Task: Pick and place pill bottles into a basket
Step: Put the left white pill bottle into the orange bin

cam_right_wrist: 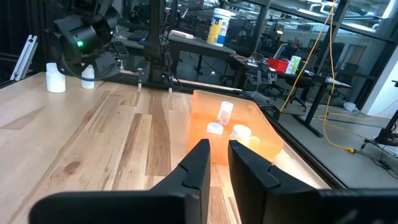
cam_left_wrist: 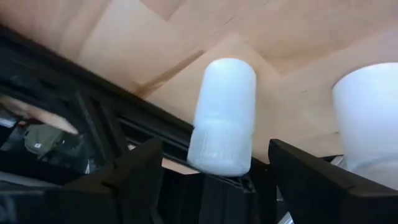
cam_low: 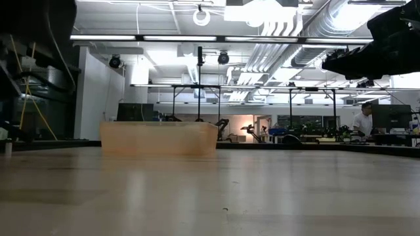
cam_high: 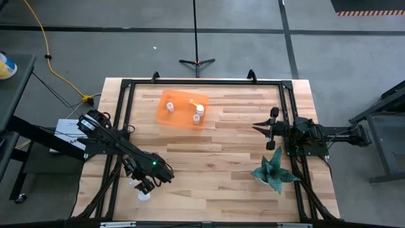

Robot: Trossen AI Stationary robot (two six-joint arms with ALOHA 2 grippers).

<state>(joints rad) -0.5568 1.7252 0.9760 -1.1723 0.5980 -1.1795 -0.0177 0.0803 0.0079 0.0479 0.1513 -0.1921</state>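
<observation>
Two small white pill bottles [cam_high: 134,183] [cam_high: 144,195] stand on the wood at the table's near left. My left gripper [cam_high: 145,185] is open and low over them. In its wrist view one bottle [cam_left_wrist: 222,118] stands between its two fingers [cam_left_wrist: 134,177] with a gap on each side, and the other bottle [cam_left_wrist: 368,118] stands beside them. The orange basket [cam_high: 166,117] rests at the far middle and holds three bottles [cam_high: 170,106] [cam_high: 199,109] [cam_high: 196,117]. My right gripper [cam_high: 258,126] is slightly open and empty, raised at the table's right, pointing toward the basket [cam_right_wrist: 205,134].
A spiky green plant [cam_high: 273,172] stands at the near right, just in front of my right arm. A black frame [cam_high: 126,95] runs around the table. Bare wood lies between the basket and the near edge. In the low view the basket [cam_low: 159,137] stands at the far left.
</observation>
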